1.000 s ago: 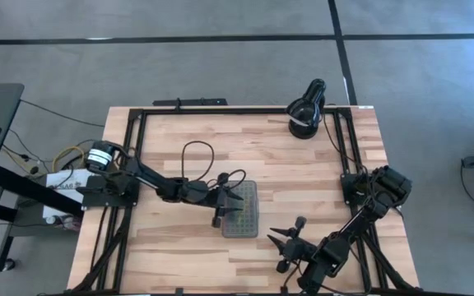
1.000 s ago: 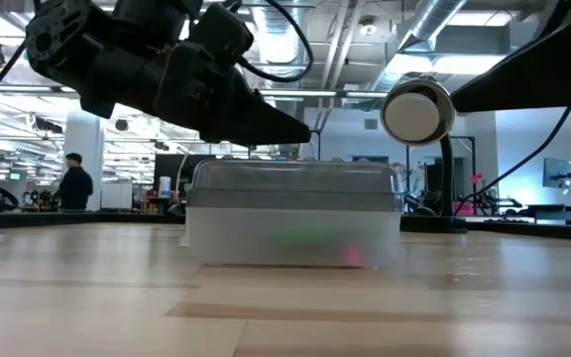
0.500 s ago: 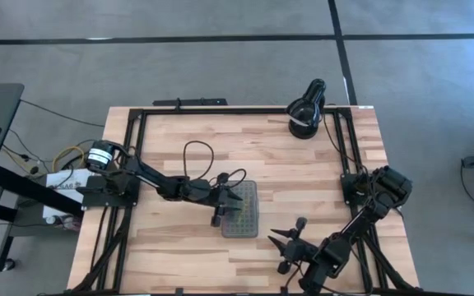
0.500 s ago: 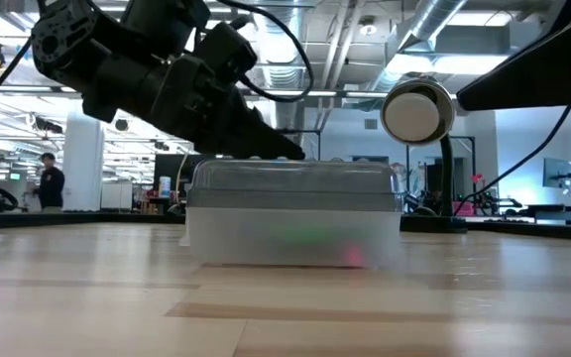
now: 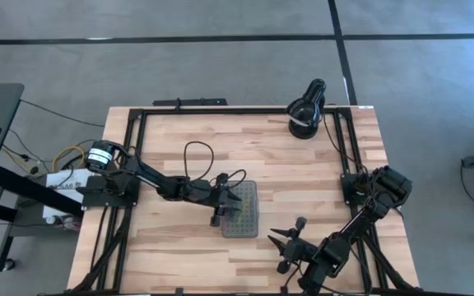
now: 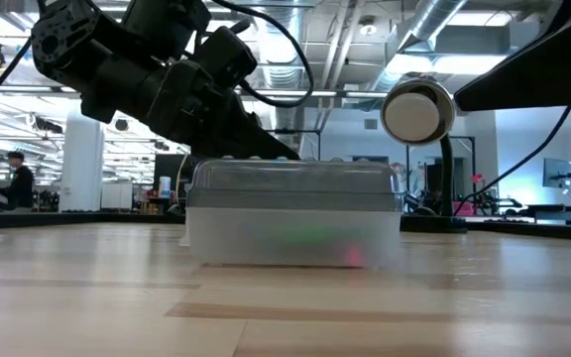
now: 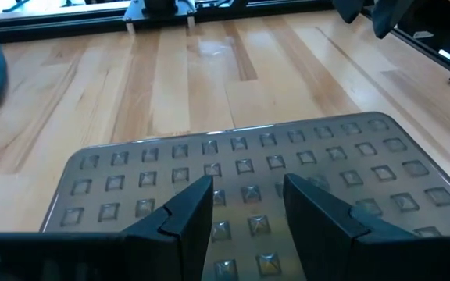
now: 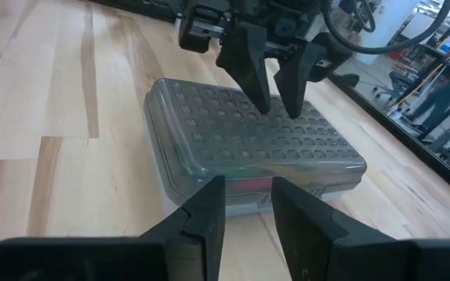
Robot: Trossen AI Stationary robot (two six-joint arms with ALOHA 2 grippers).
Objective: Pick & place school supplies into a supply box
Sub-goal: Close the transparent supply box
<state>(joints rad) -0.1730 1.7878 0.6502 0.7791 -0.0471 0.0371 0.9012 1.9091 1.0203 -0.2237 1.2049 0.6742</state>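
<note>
Centrally on the pale wooden table (image 5: 188, 156) sits the clear plastic supply box (image 5: 240, 209), its dotted greyish lid closed. Over the lid, the left gripper (image 8: 272, 97) holds its fingers apart, empty. Near the table's front edge, the right gripper (image 5: 285, 240) points at the box, fingers parted, holding nothing.

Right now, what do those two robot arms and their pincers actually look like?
Both are slim, dark, jointed arms. The left arm has a silver-white round cap at its base and thin black cables looping above its wrist. The left gripper ends in two tapered black wedge-shaped fingers; the right gripper has matching matt black fingers.
</note>
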